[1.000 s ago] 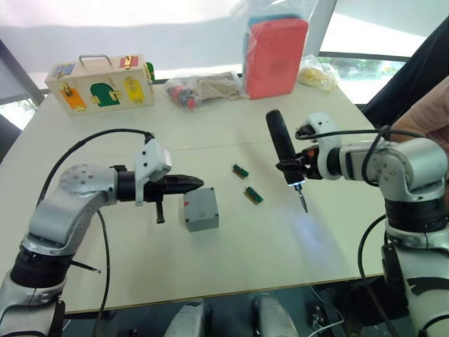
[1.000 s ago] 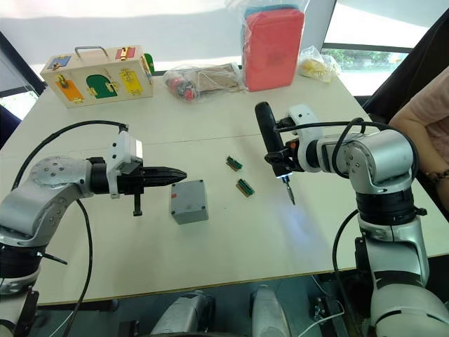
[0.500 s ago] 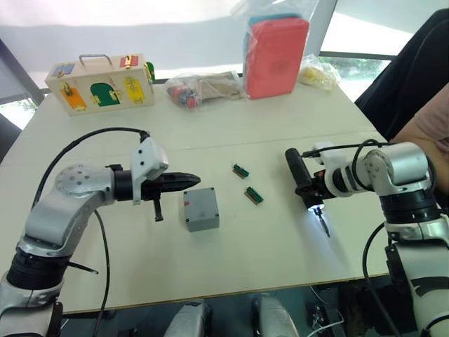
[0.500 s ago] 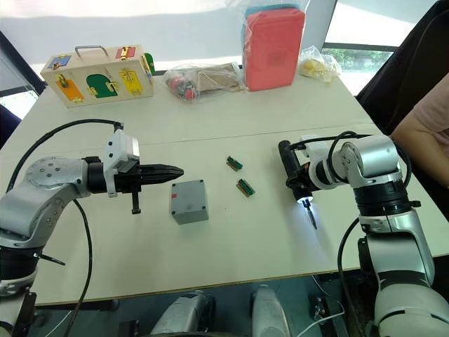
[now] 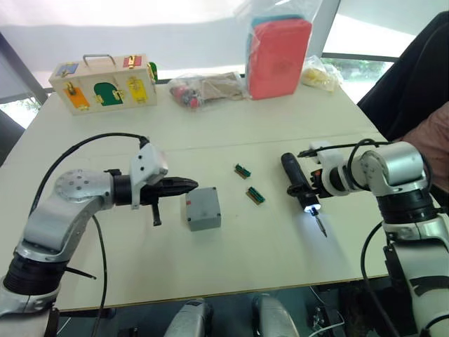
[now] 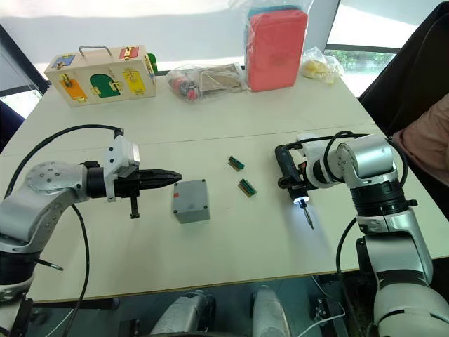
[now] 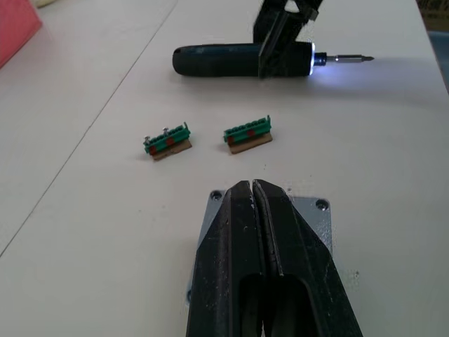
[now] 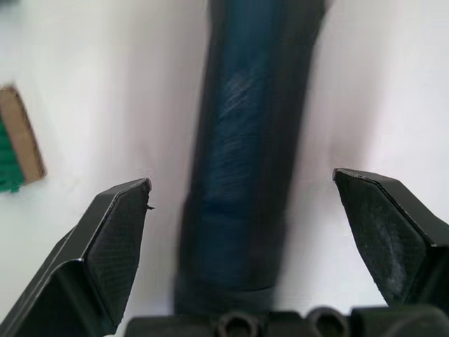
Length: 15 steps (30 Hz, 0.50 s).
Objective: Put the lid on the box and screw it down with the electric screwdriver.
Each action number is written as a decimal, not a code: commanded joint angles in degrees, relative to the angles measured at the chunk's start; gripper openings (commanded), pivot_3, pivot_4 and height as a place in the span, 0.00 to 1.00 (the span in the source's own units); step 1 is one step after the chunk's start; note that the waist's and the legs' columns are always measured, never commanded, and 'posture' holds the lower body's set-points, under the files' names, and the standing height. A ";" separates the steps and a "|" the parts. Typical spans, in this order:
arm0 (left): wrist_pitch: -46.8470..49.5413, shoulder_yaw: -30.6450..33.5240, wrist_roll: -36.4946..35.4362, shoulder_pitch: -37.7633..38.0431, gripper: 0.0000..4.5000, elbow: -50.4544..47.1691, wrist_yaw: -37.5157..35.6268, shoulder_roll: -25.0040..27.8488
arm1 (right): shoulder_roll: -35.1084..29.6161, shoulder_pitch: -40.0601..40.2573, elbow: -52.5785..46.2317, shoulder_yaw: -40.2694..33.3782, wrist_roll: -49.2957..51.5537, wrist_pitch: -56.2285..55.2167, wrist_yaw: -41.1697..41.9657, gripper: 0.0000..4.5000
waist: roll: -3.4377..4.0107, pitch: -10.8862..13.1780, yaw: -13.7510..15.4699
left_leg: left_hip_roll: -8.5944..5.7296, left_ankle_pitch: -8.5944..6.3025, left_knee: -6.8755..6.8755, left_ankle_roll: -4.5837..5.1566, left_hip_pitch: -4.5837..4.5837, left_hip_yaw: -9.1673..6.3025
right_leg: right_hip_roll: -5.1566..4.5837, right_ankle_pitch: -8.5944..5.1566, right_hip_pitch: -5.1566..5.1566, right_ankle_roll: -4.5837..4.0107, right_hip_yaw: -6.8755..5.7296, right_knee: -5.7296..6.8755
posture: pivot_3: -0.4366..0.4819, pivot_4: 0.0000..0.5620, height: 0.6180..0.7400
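The electric screwdriver (image 5: 297, 184) is black, with a white glow at its bit end. Beside it lie two green terminal blocks (image 5: 248, 182); beyond them, a grey box (image 5: 203, 208) with a red mark.

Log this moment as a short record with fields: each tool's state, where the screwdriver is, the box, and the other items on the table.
left tool: shut, empty, tips just beside the box
right tool: open, fingers on either side of the electric screwdriver, not clamping it
electric screwdriver: lying on the table, light on at its tip
box: lid already on, screw holes visible at the corners
green terminal blocks: two, between box and screwdriver
far edge: wooden box with coloured doors, red pack in plastic, bagged items
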 commanded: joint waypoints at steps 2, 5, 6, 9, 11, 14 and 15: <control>-0.87 4.79 0.41 2.47 0.00 0.86 0.46 2.95 | -0.36 -1.53 -10.92 -0.27 0.56 -9.49 5.19 0.98 | 0.00 0.00 -0.46 | 0.05 0.00 -0.02 0.00 0.01 0.04 | 0.00 0.00 -0.03 0.00 0.03 0.00 | 0.48 0.27 1.00; -1.34 5.54 0.79 4.52 0.00 1.59 0.53 3.63 | 1.35 0.38 -14.87 -0.61 0.53 -15.37 7.33 0.98 | 0.00 0.00 -0.27 | 0.13 -0.01 -0.06 0.01 0.01 0.04 | 0.04 0.00 -0.07 0.00 0.03 0.02 | 0.48 0.27 1.00; -1.48 5.63 0.86 4.86 0.00 1.70 0.54 3.71 | 1.73 0.85 -15.45 -0.72 0.32 -16.48 7.76 0.98 | -0.03 0.02 -0.15 | 0.14 -0.01 -0.07 0.01 0.01 0.01 | 0.04 0.00 -0.06 0.00 0.01 0.03 | 0.48 0.27 1.00; -2.56 5.90 2.26 8.30 0.00 2.78 0.71 3.98 | 5.52 4.06 -19.43 0.66 2.05 -21.08 10.71 0.83 | -0.04 0.01 0.07 | 0.09 0.00 -0.04 0.00 0.01 0.00 | 0.01 0.00 0.00 0.00 -0.01 0.02 | 0.48 0.27 1.00; -3.09 5.55 2.94 9.50 0.00 3.27 1.05 3.78 | 7.34 5.38 -19.52 2.25 1.71 -21.88 11.07 0.69 | -0.05 0.02 0.04 | 0.06 0.00 0.02 -0.01 0.01 0.01 | 0.01 0.00 0.02 0.00 0.00 0.01 | 0.48 0.27 1.00; -3.95 4.56 3.86 10.36 0.00 3.69 1.38 3.14 | 8.68 7.03 -18.63 4.70 0.19 -24.10 12.01 0.42 | -0.05 0.02 0.22 | 0.04 -0.01 0.05 0.01 0.01 -0.02 | -0.01 0.01 0.05 -0.01 -0.02 0.02 | 0.48 0.27 1.00; -3.98 4.29 3.90 10.51 0.00 3.79 1.46 2.84 | 9.03 7.53 -18.38 5.38 -0.16 -24.73 12.31 0.33 | -0.05 0.02 0.23 | 0.04 -0.01 0.05 0.01 0.01 -0.03 | -0.01 0.01 0.06 -0.01 -0.03 0.02 | 0.48 0.27 1.00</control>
